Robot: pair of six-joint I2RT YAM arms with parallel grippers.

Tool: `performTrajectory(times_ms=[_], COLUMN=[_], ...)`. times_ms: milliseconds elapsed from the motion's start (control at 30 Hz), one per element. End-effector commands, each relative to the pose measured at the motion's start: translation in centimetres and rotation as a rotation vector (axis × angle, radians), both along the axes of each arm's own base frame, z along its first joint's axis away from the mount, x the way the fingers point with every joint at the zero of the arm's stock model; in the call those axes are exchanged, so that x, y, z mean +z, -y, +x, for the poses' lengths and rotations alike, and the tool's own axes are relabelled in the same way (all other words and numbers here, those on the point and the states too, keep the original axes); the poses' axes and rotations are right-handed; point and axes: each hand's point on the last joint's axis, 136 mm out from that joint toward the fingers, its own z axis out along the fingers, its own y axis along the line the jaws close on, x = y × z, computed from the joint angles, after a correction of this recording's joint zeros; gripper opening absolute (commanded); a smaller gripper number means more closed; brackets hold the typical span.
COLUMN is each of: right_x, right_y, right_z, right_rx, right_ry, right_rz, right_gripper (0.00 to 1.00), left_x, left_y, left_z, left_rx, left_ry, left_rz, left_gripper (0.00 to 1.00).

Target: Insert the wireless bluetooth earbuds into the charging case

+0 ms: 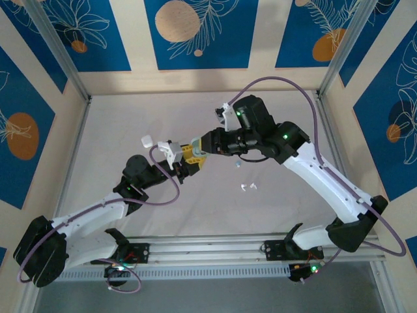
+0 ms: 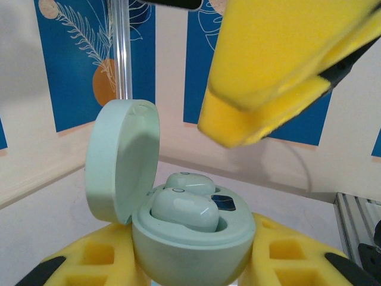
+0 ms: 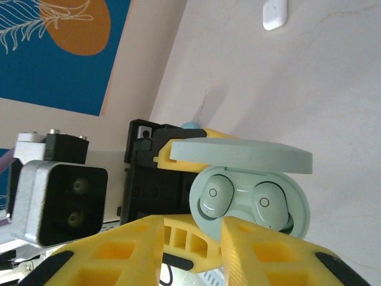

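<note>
Left gripper, bottom centre of its wrist view, is clamped on the mint charging case, whose open lid stands at left with two pale earbuds seated inside; upper right, the right gripper hangs just above the case, its fingers slightly parted and gripping nothing.

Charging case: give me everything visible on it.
The pale mint-green round plastic charging case looks smooth, with a hinged lid standing open. Two matching mint earbuds sit in its wells. Its body is clamped between the left claw's yellow fingers. The right claw, jaws slightly apart and empty, hangs close to the open wells; whether it touches the case cannot be told.
</note>
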Motion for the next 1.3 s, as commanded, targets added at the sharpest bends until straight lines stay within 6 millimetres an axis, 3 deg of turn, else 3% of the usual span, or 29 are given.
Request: performTrajectory(times_ms=[0, 167, 300, 467, 667, 900, 1267], right_x=[2.6, 2.5, 2.5, 0.8, 0.0, -0.8, -0.6], right_y=[1.7, 2.9, 2.1, 0.5, -1.1, 0.1, -1.5], right_z=[0.3, 2.2, 3.1, 3.7, 1.5, -0.4, -1.4], right_rx=[-0.054, -0.121, -0.091, -0.030, 0.114, 0.133, 0.228], right_ry=[0.115, 0.085, 0.038, -0.044, -0.105, -0.163, -0.319], right_rz=[0.047, 0.081, 0.105, 0.063, 0.065, 0.162, 0.375], right_gripper=[0.32, 0.39, 0.48, 0.53, 0.55, 0.60, 0.57], left_x=[3.3, 3.2, 3.3, 3.8, 4.2, 4.9, 5.7], left_y=[-0.2, -0.3, -0.3, -0.5, -0.8, -0.9, -0.6], left_z=[-1.0, -1.9, -2.6, -2.9, -2.3, -2.1, -2.3], left_rx=[-0.021, -0.054, -0.084, -0.086, -0.043, -0.029, -0.056], left_ry=[0.080, 0.066, 0.058, 0.063, 0.074, 0.092, 0.093], left_rz=[-0.058, -0.047, -0.034, -0.040, -0.050, -0.069, -0.090], left_gripper=[0.29, 0.29, 0.29, 0.29, 0.29, 0.29, 0.29])
